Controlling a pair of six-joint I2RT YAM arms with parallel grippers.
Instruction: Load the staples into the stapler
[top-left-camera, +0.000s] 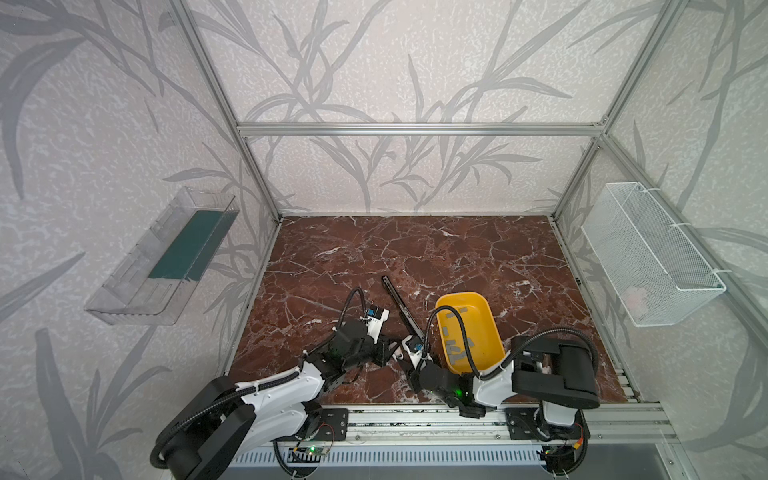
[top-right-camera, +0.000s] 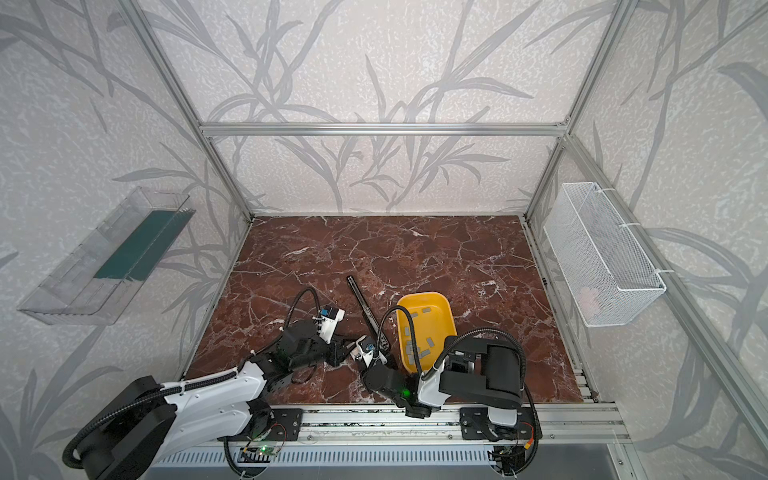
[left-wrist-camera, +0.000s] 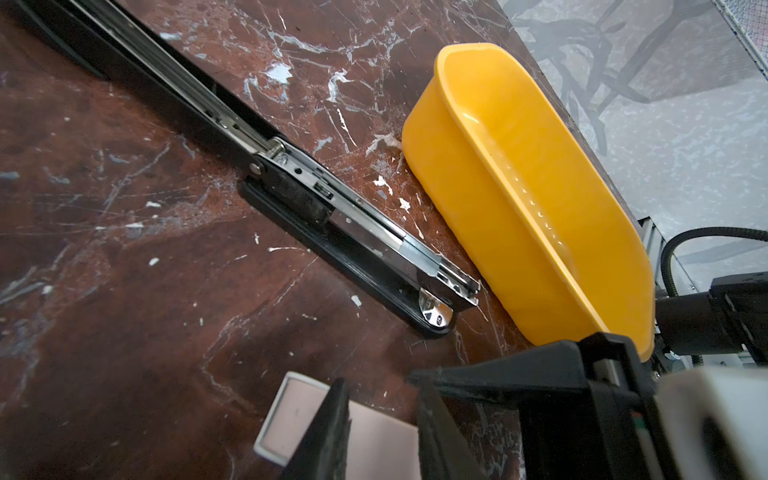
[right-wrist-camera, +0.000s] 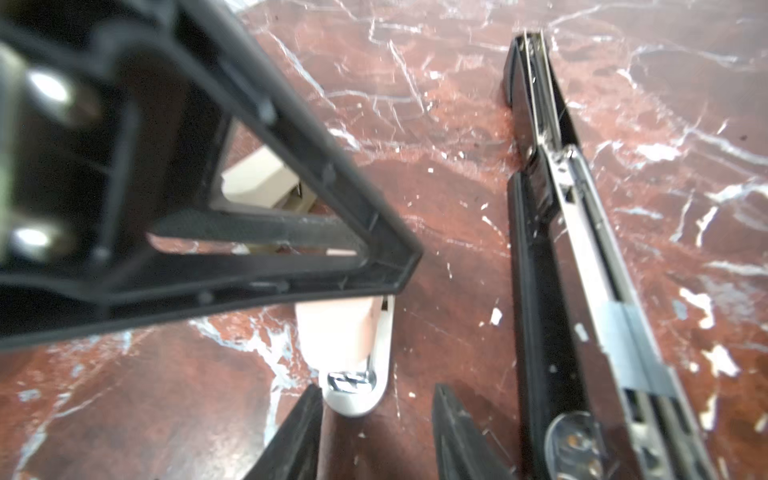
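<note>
No legible text, label, brand, number or sign anywhere.

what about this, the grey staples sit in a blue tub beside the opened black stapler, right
No, the tub is yellow, not blue, as both top views show. The grey staples do sit in it, beside the opened black stapler.

black stapler (top-left-camera: 400, 307) 1 | pink stapler (right-wrist-camera: 340, 328) 1 | yellow tray (top-left-camera: 482, 328) 1 | staples (top-left-camera: 462, 310) about ten
</note>
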